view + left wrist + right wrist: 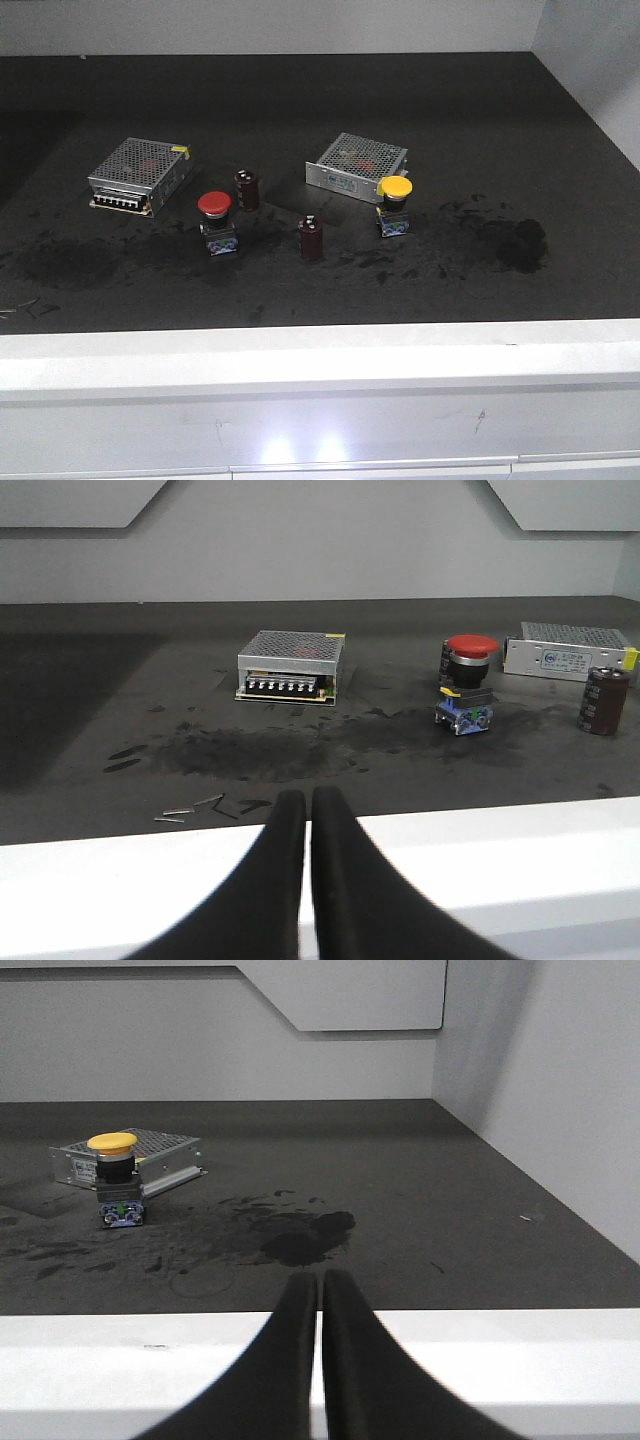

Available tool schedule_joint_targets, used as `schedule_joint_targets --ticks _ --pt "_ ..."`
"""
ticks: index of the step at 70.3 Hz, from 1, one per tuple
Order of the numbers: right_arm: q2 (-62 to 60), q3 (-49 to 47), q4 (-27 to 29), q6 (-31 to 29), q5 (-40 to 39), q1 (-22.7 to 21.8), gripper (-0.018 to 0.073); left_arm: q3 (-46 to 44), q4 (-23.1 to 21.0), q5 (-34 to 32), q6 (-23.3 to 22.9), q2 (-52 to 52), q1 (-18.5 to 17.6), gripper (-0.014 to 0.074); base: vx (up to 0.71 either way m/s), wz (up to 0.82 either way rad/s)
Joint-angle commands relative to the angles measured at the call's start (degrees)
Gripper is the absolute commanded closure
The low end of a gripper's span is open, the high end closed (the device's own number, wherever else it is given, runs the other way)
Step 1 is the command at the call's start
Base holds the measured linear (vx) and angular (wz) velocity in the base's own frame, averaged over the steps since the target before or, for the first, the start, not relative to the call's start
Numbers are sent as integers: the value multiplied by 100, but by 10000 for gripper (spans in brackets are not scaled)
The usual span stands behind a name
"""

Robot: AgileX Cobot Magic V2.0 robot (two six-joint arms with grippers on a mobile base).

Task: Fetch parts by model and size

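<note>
While the front view takes in the whole dark counter (420, 100) with neither arm in sight, each wrist view shows its own claw and only part of the layout. The left claw (307, 798) and the right claw (320, 1282) both hang over the counter's white front lip, fingers pressed together with barely a slit between them and nothing held. The left wrist view catches the red-capped switch (467, 683) and the right wrist view the yellow-capped switch (115, 1175), neither seeing the other's. The right wrist view shows the side wall (560, 1110) rising along the counter's right edge, with a broad bare stretch and a dark smudge (305, 1243) between it and the yellow-capped switch. From the front, the red-capped switch stands left of centre, near one dark red cylinder (247, 189) behind it and the left mesh-topped box (140, 175). A second cylinder (311, 239) stands between the two switches, apart from both. The yellow-capped switch stands right of centre, close in front of the right mesh-topped box (356, 165); whether they touch cannot be told. Each switch is upright, a rounded mushroom cap on a black collar over a blocky base marked with blue.
</note>
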Motion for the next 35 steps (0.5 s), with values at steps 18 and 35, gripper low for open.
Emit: schedule_joint_targets --ticks 18,35 --pt "-81 47 -72 -14 -432 -41 569 15 -1 -453 -14 -72 -33 603 0 0" --pt "-81 47 -72 -14 -432 -41 569 15 -1 -453 -14 -72 -33 603 0 0"
